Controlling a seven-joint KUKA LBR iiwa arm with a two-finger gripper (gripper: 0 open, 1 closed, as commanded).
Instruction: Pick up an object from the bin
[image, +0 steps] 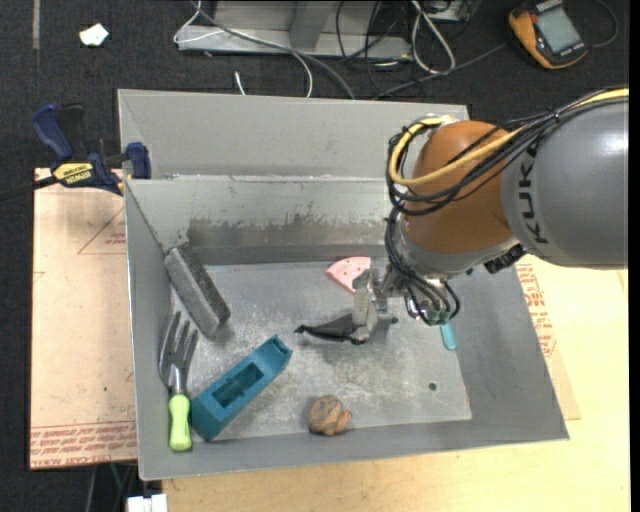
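My gripper (372, 308) hangs low in the middle of the bin, under the arm's orange cover. Its flat black finger stretches to the left. Just behind the gripper lies a pink half-round piece (347, 270). To its right, a small teal stick (448, 335) lies partly under the arm's cables.
A blue open-sided block (240, 385) lies front left, with a green-handled fork (177, 375) beside it along the left wall. A grey bar (197, 290) leans at the back left. A brown stone (327, 414) sits near the front wall.
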